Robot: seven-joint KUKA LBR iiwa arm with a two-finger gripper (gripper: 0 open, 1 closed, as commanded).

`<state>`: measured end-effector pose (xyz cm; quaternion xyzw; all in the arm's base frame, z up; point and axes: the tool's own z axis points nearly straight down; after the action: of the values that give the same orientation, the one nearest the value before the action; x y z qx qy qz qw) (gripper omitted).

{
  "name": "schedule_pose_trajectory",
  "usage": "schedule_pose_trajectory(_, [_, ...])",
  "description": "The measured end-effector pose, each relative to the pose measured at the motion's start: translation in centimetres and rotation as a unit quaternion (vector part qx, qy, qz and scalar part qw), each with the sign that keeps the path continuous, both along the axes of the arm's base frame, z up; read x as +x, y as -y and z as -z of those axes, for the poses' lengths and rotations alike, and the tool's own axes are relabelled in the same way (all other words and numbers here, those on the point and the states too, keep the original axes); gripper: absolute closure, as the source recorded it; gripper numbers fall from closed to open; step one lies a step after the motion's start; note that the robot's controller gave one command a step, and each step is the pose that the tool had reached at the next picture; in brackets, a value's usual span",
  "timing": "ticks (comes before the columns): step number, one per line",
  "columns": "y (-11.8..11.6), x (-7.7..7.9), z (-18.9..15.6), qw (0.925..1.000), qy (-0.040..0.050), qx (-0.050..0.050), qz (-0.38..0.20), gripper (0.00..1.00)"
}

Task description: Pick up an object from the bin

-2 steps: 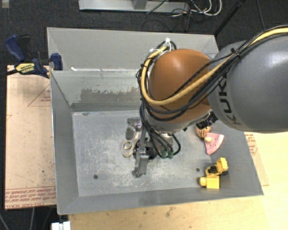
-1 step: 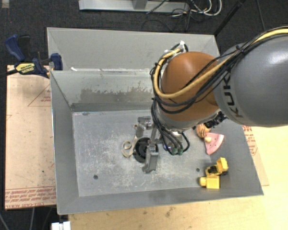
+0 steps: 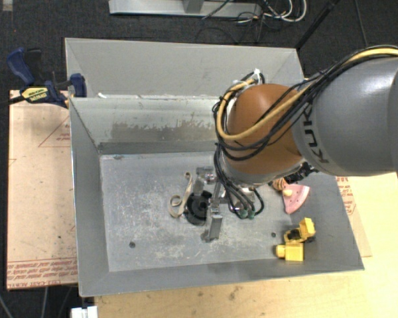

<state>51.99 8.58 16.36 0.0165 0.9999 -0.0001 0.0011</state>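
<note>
Noted a small black round object near the middle of the grey bin, just beside a tan loop. Found the tool low over it, fingers spread, seemingly one on either side of the black piece. Judged it best to centre on the piece, stay clear of the loop, then close gently. Noted a pink piece and a yellow toy vehicle well apart, toward the view's right.

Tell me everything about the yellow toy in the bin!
The yellow toy looks like plastic: two blocky yellow pieces joined by a dark middle part. It lies slantwise on the bin's grey floor, near the lower right corner as the camera sees it. Only the floor touches it; the pink thing lies apart, farther back.
</note>
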Motion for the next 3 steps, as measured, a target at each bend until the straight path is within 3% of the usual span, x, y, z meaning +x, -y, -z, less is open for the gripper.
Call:
schedule_pose_trajectory(1, [0.0, 0.2, 1.0, 1.0, -0.0009, 0.0, 0.001, 0.0])
schedule_pose_trajectory(2, [0.0, 4.0, 1.9, 0.997, -0.0004, 0.001, -0.078, 0.0])
schedule_pose_trajectory(3, [1.2, 5.0, 5.4, 0.9964, 0.002, 0.001, -0.085, 0.0])
